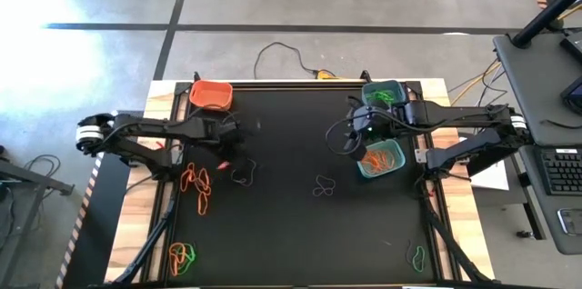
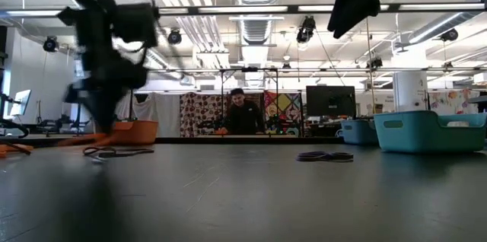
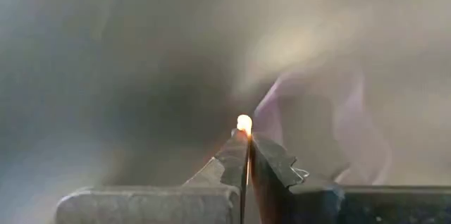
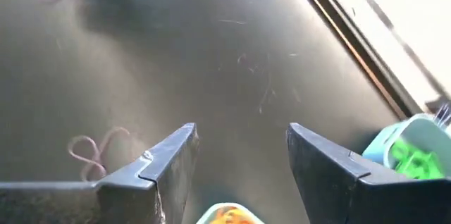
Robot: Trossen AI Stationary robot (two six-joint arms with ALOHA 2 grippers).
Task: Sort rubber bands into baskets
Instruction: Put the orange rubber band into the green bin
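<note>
Left gripper [image 1: 225, 146] is pressed together, pinching an orange rubber band [image 3: 244, 122] (only a bit shows between the tips) near the tabletop's left side. Orange basket [image 1: 211, 94] sits at the far-left corner, just beyond this gripper, so the left arm is nearer. Right gripper [image 1: 355, 148] hangs spread beside the blue basket [image 1: 380, 159].

We log one basket [image 1: 211, 94] at the table's [image 1: 291, 225] far left, two baskets [image 1: 380, 157] far right, one behind the other. Loose rubber bands [image 1: 196, 185] lie left and centre.
</note>
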